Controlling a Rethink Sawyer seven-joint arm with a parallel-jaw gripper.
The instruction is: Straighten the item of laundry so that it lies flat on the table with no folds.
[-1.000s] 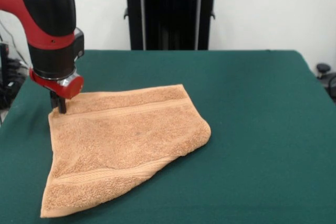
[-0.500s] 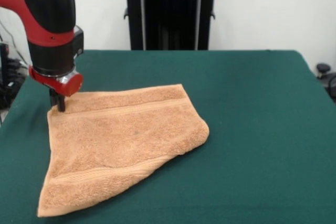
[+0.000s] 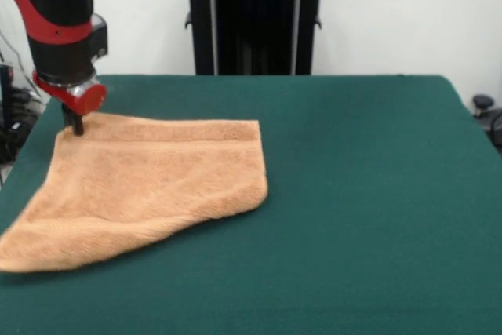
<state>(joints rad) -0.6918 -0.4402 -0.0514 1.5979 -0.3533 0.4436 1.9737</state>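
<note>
I see the black tool (image 3: 76, 126) pinching 1 far corner of the orange-tan terry towel (image 3: 149, 186), still folded on the dark green felt table (image 3: 376, 194).

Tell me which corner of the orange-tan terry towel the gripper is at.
The far corner at picture-left of the orange-tan terry towel: the gripper stands right on it. The other corners lie free on the dark green felt table.

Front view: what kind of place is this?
Probably a robotics lab: a red and black robot arm works at a green felt table holding only a towel, with a black pedestal against a bare wall.
</note>
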